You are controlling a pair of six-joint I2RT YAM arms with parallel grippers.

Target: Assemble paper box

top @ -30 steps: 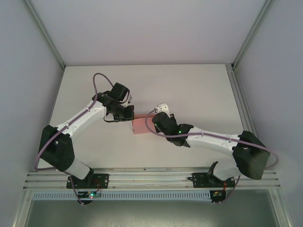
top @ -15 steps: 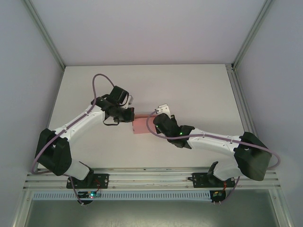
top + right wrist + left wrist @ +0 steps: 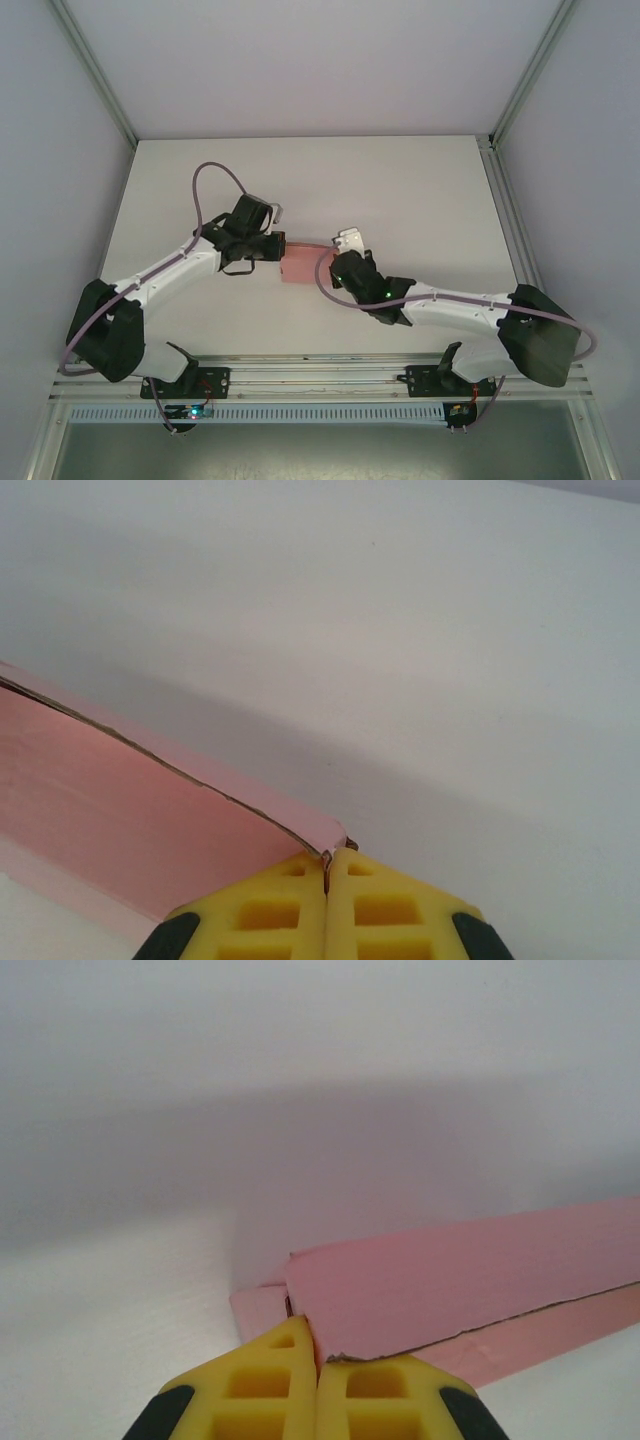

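The pink paper box (image 3: 303,265) sits mid-table between the two arms, partly folded. My left gripper (image 3: 279,243) is shut on its left corner; in the left wrist view the yellow fingers (image 3: 265,1385) pinch a raised pink panel (image 3: 450,1285) above a lower pink layer (image 3: 560,1335). My right gripper (image 3: 333,262) is shut on the box's right corner; in the right wrist view the yellow fingertips (image 3: 375,895) clamp the card's corner where a pink panel (image 3: 120,820) with a brown cut edge runs off to the left.
The white table (image 3: 400,190) stretches bare behind and to the right of the box. Metal frame posts (image 3: 505,190) stand at the back corners, and an aluminium rail (image 3: 320,375) runs along the near edge by the arm bases.
Both grippers have shifted slightly: the left wrist dropped lower and nearer the box's left corner, the right wrist slid down and right along its right edge. The box stays in place.
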